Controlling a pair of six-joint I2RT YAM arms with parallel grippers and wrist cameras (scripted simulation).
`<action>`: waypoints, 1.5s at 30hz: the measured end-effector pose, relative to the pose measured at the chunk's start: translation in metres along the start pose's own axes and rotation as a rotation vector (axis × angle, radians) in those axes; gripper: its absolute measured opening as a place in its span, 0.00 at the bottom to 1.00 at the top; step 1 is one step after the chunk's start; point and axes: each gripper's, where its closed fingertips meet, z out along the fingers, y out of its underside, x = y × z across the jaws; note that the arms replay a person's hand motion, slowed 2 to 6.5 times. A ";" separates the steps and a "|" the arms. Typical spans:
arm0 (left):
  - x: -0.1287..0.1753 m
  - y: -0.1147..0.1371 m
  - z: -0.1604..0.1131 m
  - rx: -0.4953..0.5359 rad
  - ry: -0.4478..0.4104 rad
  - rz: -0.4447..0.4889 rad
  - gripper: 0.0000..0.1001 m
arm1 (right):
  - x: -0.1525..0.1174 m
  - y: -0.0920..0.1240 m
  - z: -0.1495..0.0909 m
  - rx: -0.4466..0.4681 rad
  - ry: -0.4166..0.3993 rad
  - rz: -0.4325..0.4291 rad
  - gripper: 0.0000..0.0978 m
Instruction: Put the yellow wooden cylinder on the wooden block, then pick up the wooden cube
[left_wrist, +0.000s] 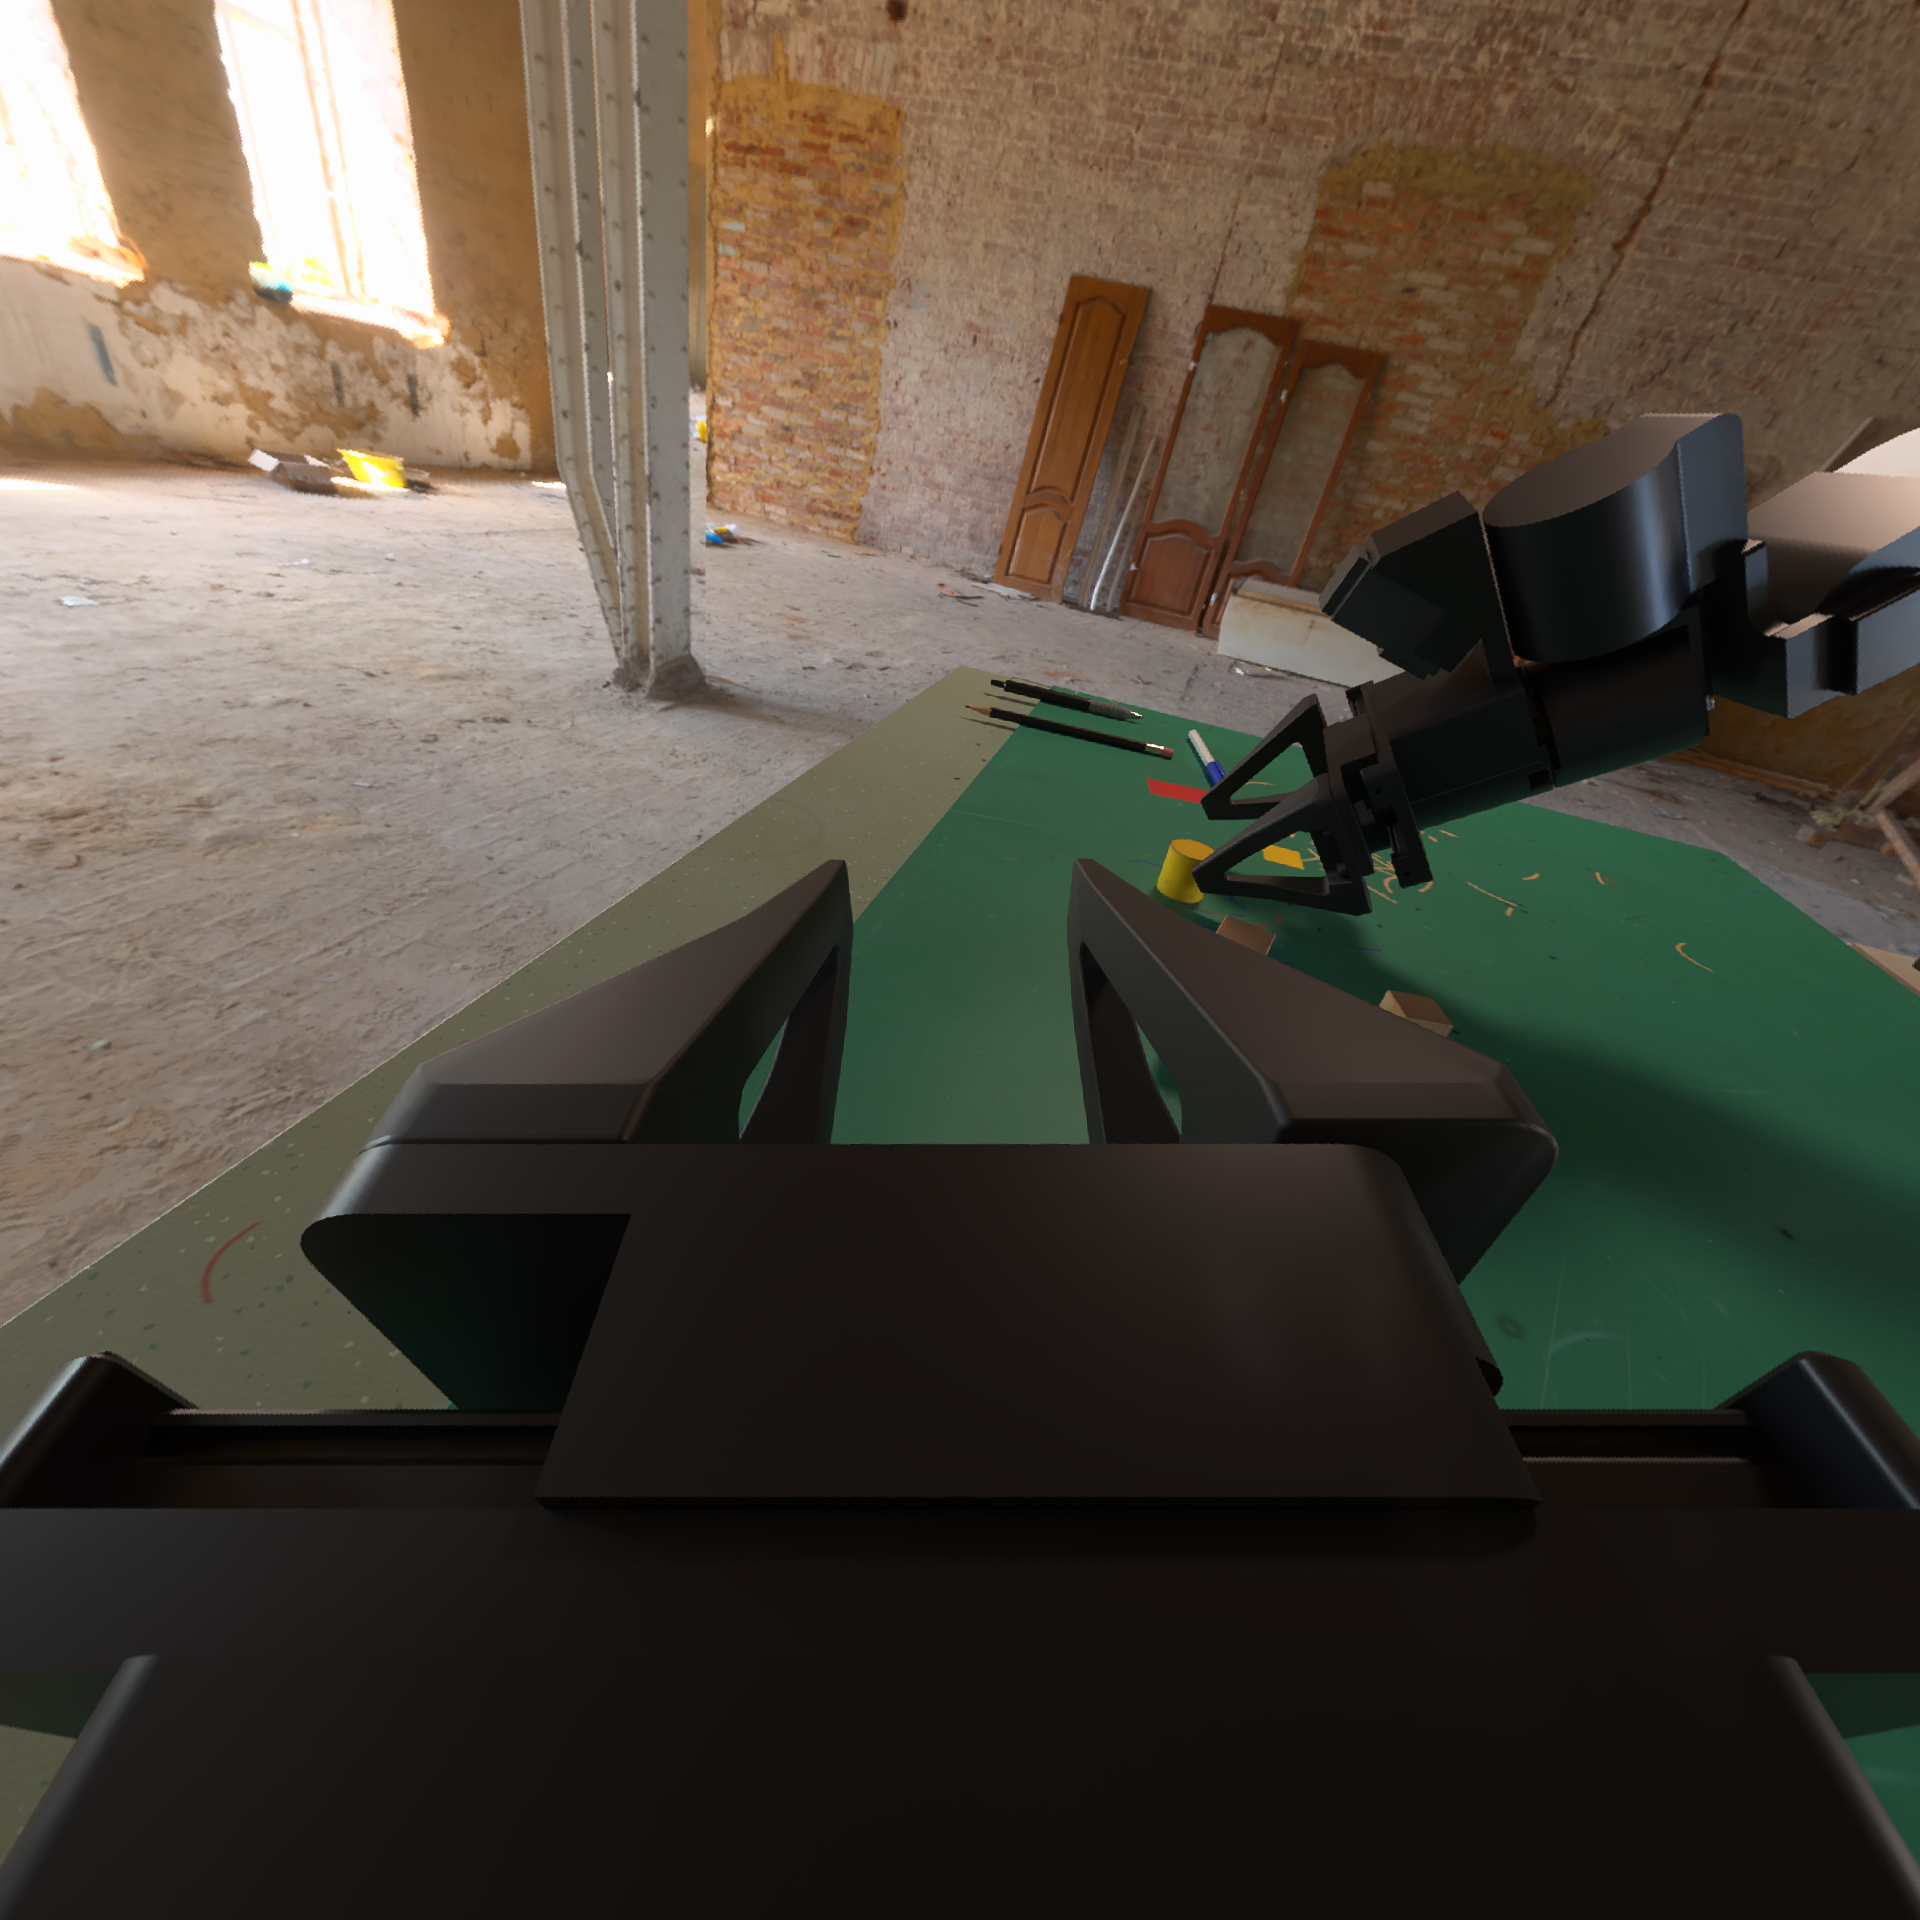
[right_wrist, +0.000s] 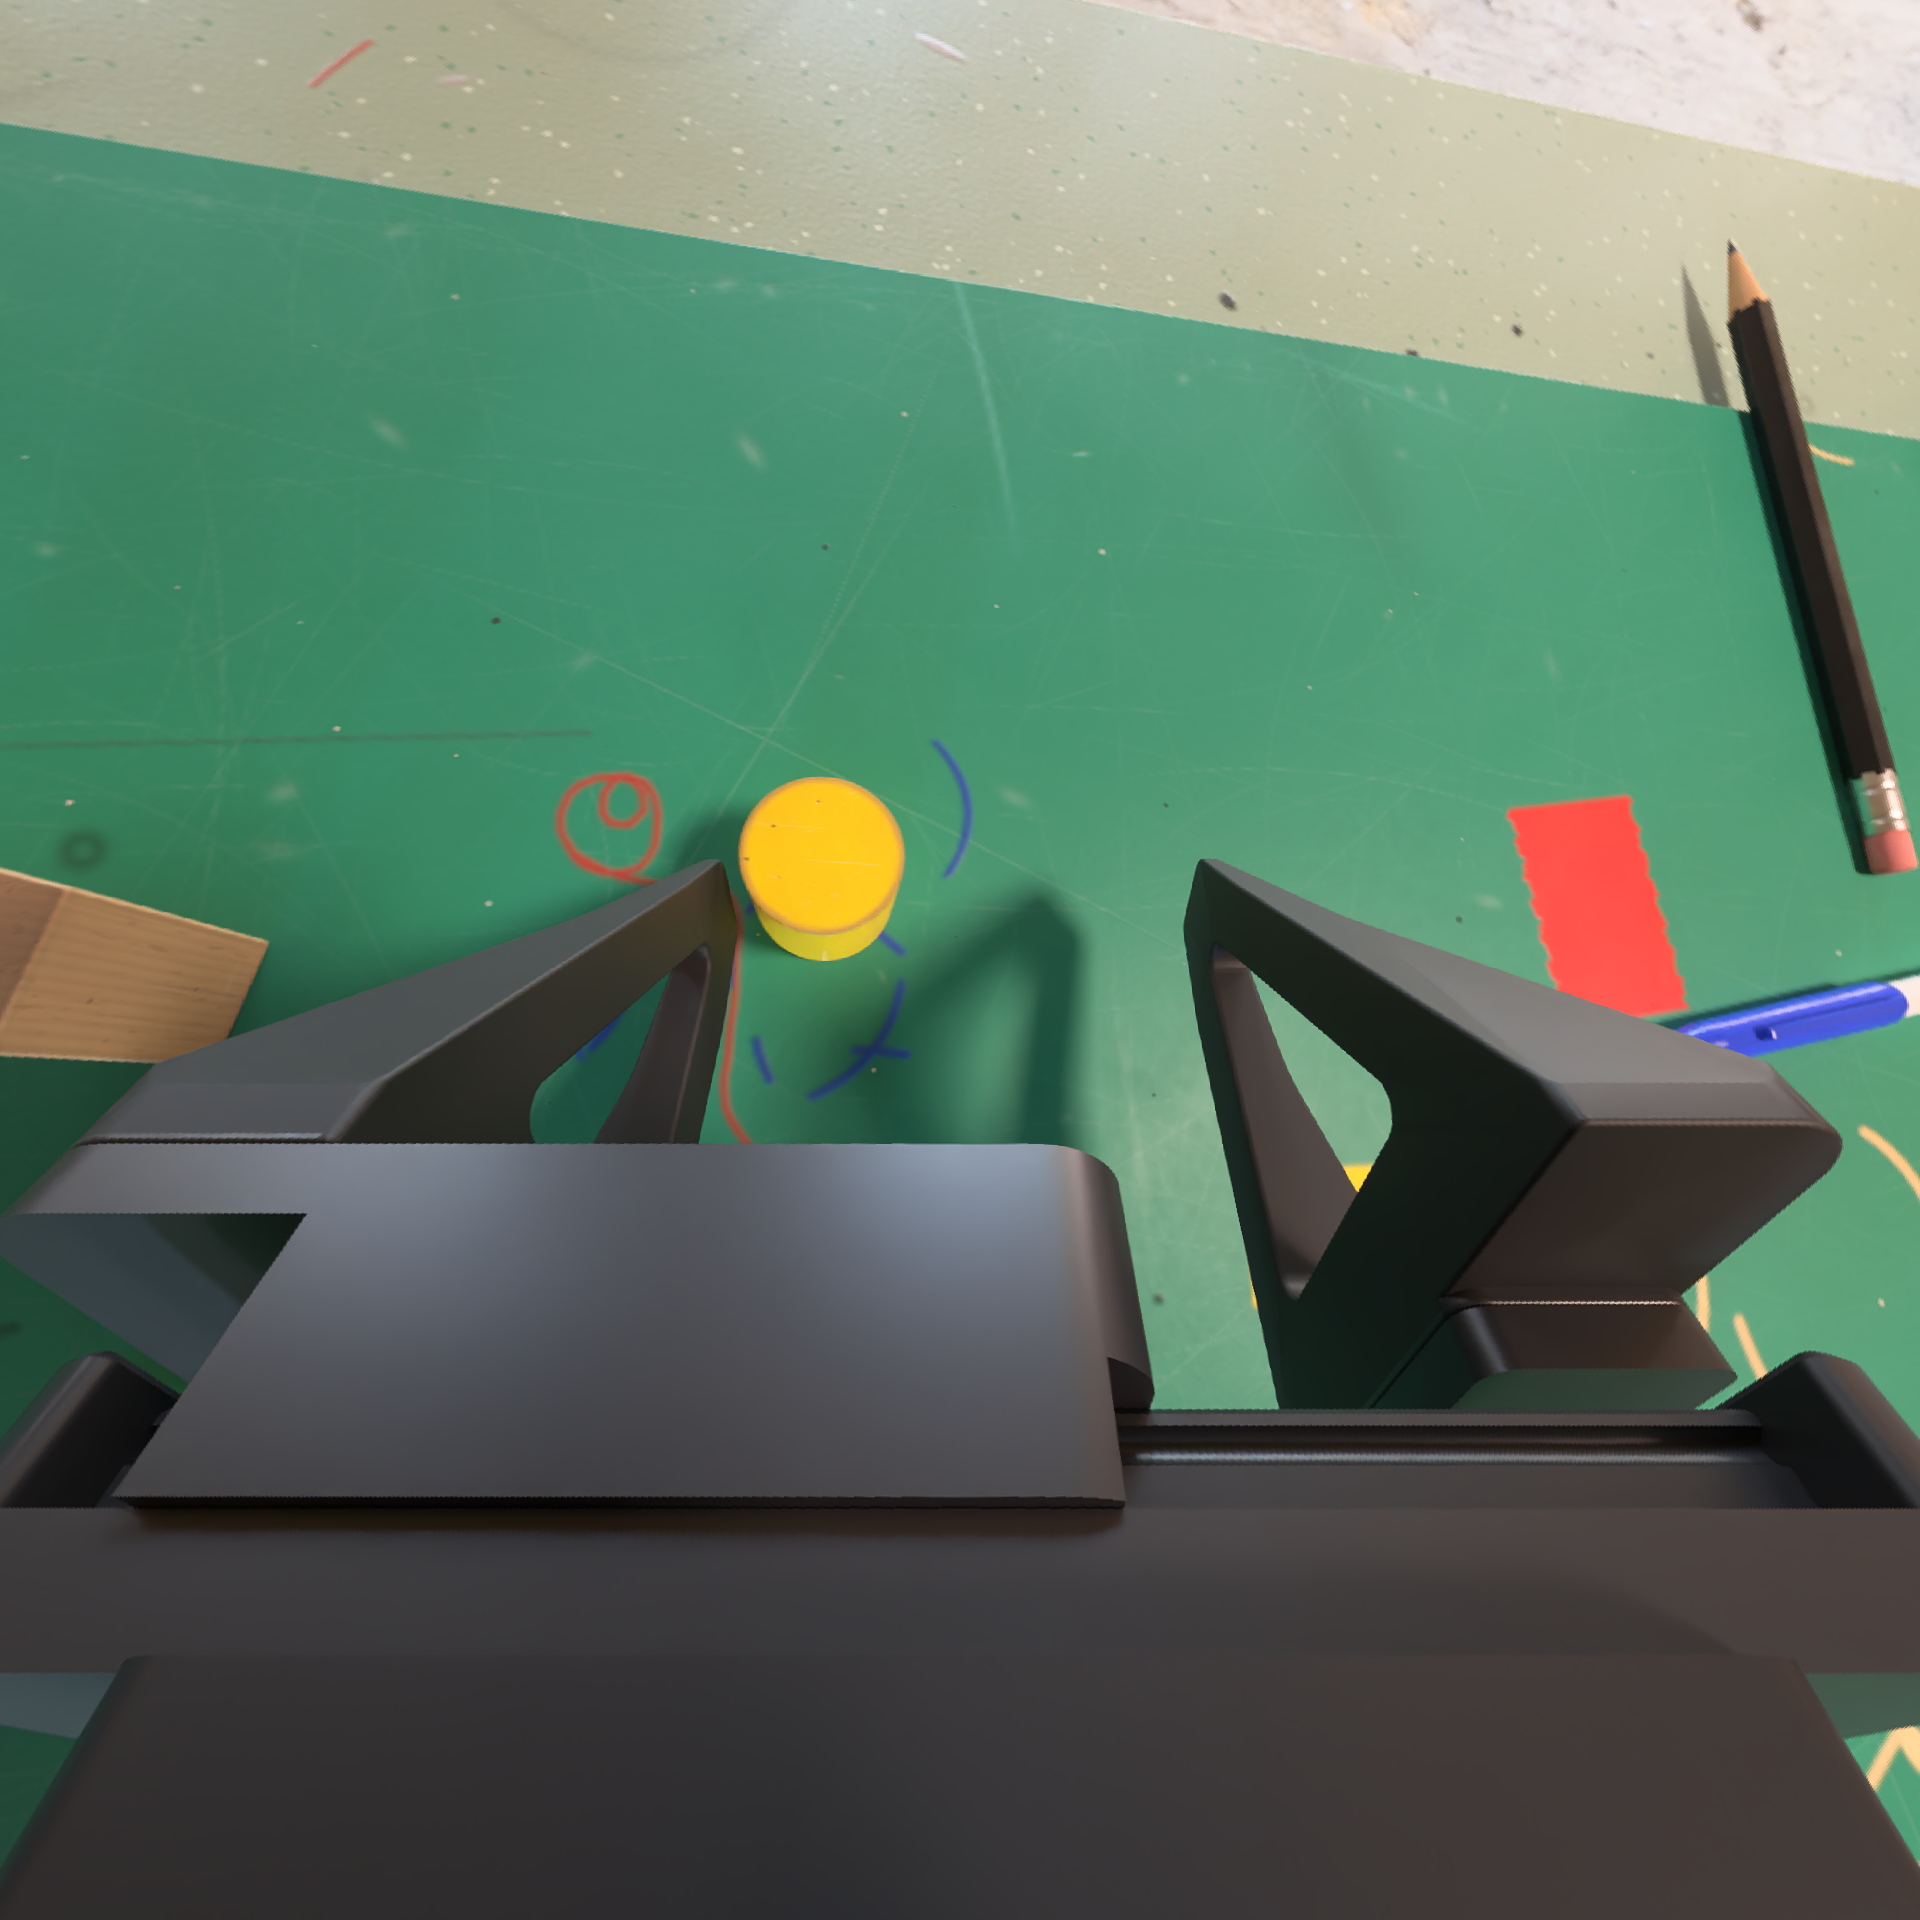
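Cylinder (right_wrist: 821, 868) stands upright on the green worktop (right_wrist: 416, 520) at frame centre in the right wrist view, between the spread fingers of the right hand (right_wrist: 956, 883), just beside the left-frame fingertip and apart from the other. Block (right_wrist: 114, 977) lies at the left edge. Left hand (left_wrist: 961, 878) is open and empty. No legible writing.

Bright yellow wooden cylinder (right_wrist: 821, 862) on a scuffed green mat (right_wrist: 416, 520) scrawled with red and blue pen loops; pale speckled olive table (right_wrist: 1039, 135) border beyond. Black pencil (right_wrist: 1813, 561) with pink eraser, red paper strip (right_wrist: 1595, 904), blue marker (right_wrist: 1797, 1018), tan grained wooden block (right_wrist: 114, 977). Matte black right gripper (right_wrist: 956, 883).
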 end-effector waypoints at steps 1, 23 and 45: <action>0.000 0.000 0.000 0.000 0.000 0.000 0.35 | 0.002 0.001 0.000 -0.005 0.010 0.007 0.76; -0.001 0.001 0.000 -0.005 -0.003 -0.013 0.35 | -0.031 0.005 0.003 -0.037 -0.175 -0.141 0.63; -0.003 0.002 0.000 -0.012 -0.007 -0.009 0.35 | -0.017 -0.007 0.004 0.018 -0.105 0.009 0.73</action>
